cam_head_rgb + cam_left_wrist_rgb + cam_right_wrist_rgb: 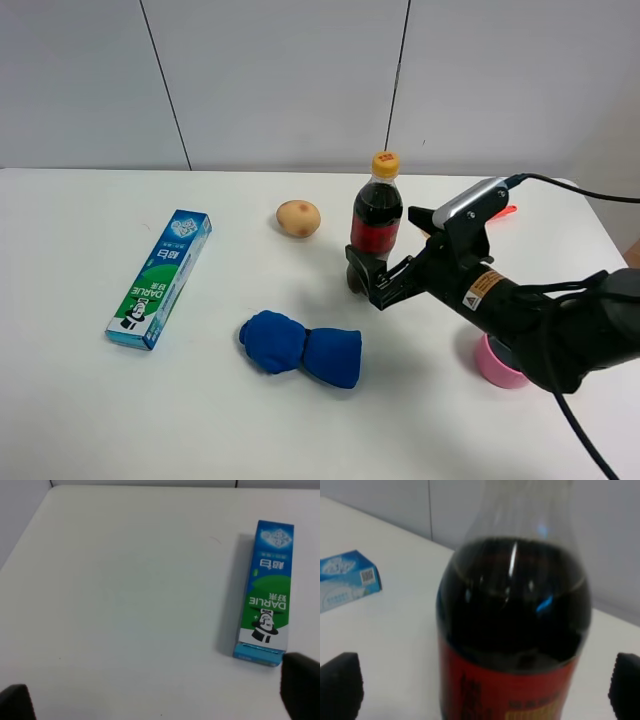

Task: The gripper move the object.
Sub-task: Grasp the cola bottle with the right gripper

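The object, a tall cola bottle (pixel 376 222) with a red label and yellow cap, stands upright near the middle of the white table. My right gripper (pixel 368 283) is at the bottle's middle, reaching in from the right. In the right wrist view the bottle (pixel 512 645) fills the space between the two dark fingertips (pixel 340 687), which stand wide apart and clear of its sides. The right gripper (pixel 482 692) is open. My left gripper (pixel 157 700) is open and empty, hovering above the table beside the toothpaste box (pixel 265 592). It is out of the exterior high view.
A green-blue toothpaste box (pixel 160 278) lies at the left. A potato (pixel 298 217) sits left of the bottle. A blue cloth (pixel 300 348) lies in front of it. A pink cup (pixel 497 365) stands under the right arm. A small red item (pixel 506 211) lies behind the arm.
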You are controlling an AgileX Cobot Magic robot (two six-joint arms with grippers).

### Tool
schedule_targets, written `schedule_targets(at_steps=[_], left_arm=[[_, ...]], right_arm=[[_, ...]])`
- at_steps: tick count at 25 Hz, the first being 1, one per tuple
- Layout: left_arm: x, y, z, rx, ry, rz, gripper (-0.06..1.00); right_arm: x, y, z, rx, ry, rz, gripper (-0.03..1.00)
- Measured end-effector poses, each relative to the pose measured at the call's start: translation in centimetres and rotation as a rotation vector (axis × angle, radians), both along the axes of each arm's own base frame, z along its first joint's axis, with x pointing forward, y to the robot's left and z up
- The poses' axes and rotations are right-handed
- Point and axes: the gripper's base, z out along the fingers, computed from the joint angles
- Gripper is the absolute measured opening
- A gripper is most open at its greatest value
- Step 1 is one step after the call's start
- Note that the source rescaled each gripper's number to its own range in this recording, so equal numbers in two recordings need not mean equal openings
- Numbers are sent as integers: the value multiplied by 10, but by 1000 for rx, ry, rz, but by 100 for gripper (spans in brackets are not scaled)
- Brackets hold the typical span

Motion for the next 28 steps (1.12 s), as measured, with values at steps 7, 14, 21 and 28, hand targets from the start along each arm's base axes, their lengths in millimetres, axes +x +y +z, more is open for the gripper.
schedule_targets(at_steps=[7, 14, 21, 28], left_arm=[[0, 0, 0, 0, 0, 0, 100], [0, 0, 0, 0, 0, 0, 100], [0, 0, 0, 0, 0, 0, 100], [0, 0, 0, 0, 0, 0, 100]], right_arm=[[2, 1, -14, -22, 41, 0, 100], [18, 11, -13, -6, 10, 10, 100], [21, 14, -14, -1, 6, 28, 93], [21, 14, -14, -1, 7, 27, 53]])
